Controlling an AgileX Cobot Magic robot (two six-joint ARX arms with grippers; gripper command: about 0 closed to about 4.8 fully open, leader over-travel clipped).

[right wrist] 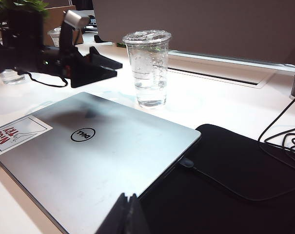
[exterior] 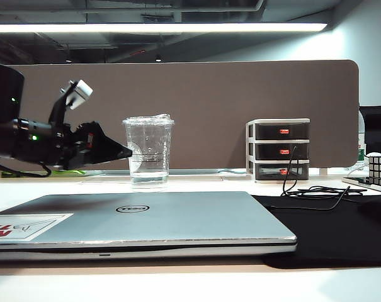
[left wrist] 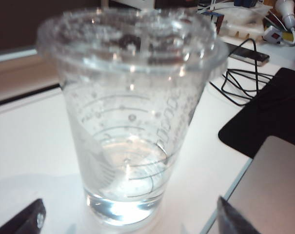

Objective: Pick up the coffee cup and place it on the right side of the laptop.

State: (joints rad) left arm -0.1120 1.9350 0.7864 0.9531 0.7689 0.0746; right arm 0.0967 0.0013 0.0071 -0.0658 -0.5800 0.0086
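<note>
The coffee cup (exterior: 148,151), clear plastic with a little liquid at the bottom, stands upright on the white table just behind the closed silver Dell laptop (exterior: 146,220). My left gripper (exterior: 128,152) is open and level, its tips just left of the cup at mid height and apart from it. In the left wrist view the coffee cup (left wrist: 132,122) fills the frame, and the left gripper (left wrist: 129,217) has one dark fingertip (left wrist: 25,220) on each side of its base. My right gripper (right wrist: 127,200) is shut and empty, hovering off to the right of the laptop; the cup (right wrist: 148,68) is beyond.
A black mat (exterior: 329,233) lies right of the laptop with a black cable (exterior: 310,192) across it. A small drawer unit (exterior: 278,150) and a Rubik's cube (exterior: 380,168) stand at the back right. A brown partition (exterior: 209,94) closes off the rear.
</note>
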